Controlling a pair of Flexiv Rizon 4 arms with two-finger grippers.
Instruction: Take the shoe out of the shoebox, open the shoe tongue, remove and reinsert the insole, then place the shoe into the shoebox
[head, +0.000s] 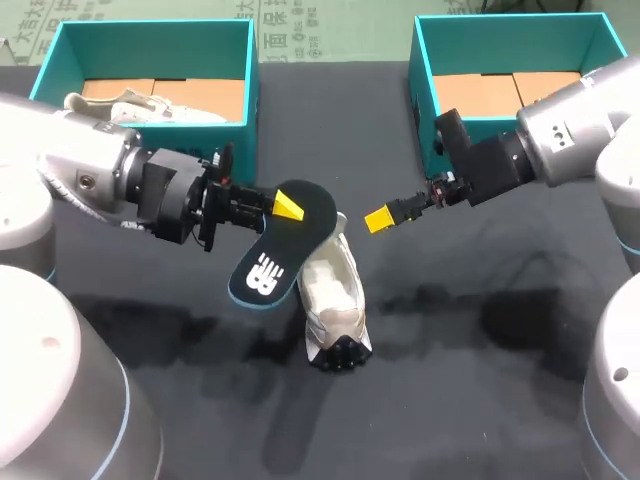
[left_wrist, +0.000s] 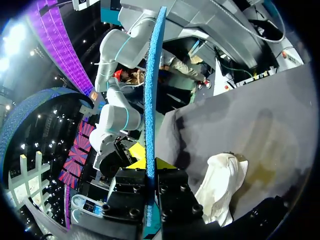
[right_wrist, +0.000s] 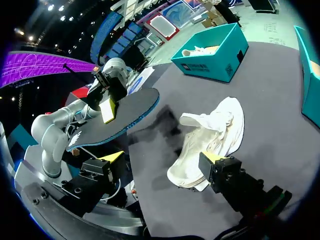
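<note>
Shoe (head: 335, 295) mid-surface, long axis front-to-back; our left end effector (head: 286, 207) clamps insole (head: 268, 268), angled diagonally; our right end effector (head: 379, 218) spread wide.

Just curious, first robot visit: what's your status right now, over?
Left claw shut on insole. Right claw open, empty. Shoe lies on table, nothing in the way.

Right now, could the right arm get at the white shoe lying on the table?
Probably yes. The right tool is open and close beside the shoe, with nothing between them; the insole in the left tool hangs over the shoe's other side.
</note>
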